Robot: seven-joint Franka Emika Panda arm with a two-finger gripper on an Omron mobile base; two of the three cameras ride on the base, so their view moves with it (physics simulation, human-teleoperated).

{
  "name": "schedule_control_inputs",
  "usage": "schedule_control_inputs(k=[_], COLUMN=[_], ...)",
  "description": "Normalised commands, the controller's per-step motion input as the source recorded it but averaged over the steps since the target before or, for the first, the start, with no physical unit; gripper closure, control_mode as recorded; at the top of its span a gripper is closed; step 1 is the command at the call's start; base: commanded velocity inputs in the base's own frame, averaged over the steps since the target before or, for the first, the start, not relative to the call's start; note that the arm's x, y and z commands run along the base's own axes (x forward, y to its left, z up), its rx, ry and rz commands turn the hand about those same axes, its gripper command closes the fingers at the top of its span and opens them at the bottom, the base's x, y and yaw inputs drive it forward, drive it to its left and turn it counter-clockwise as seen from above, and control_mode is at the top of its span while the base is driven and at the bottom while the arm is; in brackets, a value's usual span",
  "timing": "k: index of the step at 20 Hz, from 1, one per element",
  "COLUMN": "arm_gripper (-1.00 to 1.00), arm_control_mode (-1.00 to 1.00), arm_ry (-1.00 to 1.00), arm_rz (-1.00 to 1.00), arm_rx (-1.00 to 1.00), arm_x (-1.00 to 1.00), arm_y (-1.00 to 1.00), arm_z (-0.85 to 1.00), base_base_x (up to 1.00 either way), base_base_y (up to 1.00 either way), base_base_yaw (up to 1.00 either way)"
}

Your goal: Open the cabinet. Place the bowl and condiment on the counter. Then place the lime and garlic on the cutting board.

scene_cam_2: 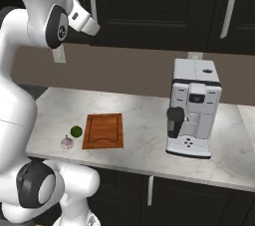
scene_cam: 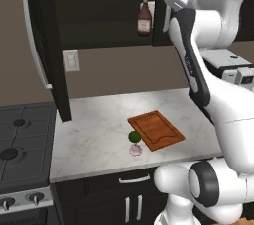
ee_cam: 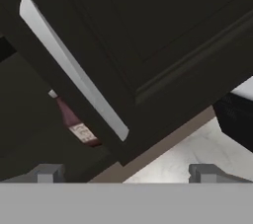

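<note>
The black wall cabinet (scene_cam: 99,6) has its left door (scene_cam: 47,45) swung open; its right door (ee_cam: 163,25) with the silver bar handle (ee_cam: 74,70) is shut. Inside on the shelf stands the condiment (scene_cam: 144,18), a dark-red bottle, also seen as the condiment (ee_cam: 74,122) left of the handle. My gripper (ee_cam: 126,173) is open and empty, close in front of the right door's lower edge. On the counter (scene_cam: 94,135) lie the lime (scene_cam: 134,136) and the garlic (scene_cam: 135,149), just left of the cutting board (scene_cam: 156,130). The bowl is out of view.
A black gas stove (scene_cam: 22,140) adjoins the counter's left end. A coffee machine (scene_cam_2: 193,115) stands to the right of the cutting board (scene_cam_2: 103,130). Low black cabinets (scene_cam: 129,199) run under the counter. My own arm (scene_cam: 198,70) rises over the counter's right part.
</note>
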Motion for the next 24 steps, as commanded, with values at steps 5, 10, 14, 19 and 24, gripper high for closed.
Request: schedule_control_inputs(k=[5, 10, 14, 19, 24], arm_gripper=[-1.00, -1.00, -1.00, -1.00, -1.00], arm_control_mode=[-1.00, -1.00, -1.00, -1.00, -1.00], arm_ry=[0.09, 0.07, 0.05, 0.00, -0.05], arm_rz=[0.03, 0.02, 0.05, 0.05, 0.04], arm_rx=[0.00, 0.01, 0.01, 0.00, 0.00], arm_x=[0.12, 0.01, 0.05, 0.27, 0.32], arm_y=[-0.06, -0.06, -0.04, 0.00, 0.00], arm_z=[0.02, 0.02, 0.00, 0.00, -0.01], base_base_x=[0.00, 0.00, 0.00, 0.00, 0.00], base_base_y=[0.00, 0.00, 0.00, 0.00, 0.00], base_base_yaw=[0.00, 0.00, 0.00, 0.00, 0.00])
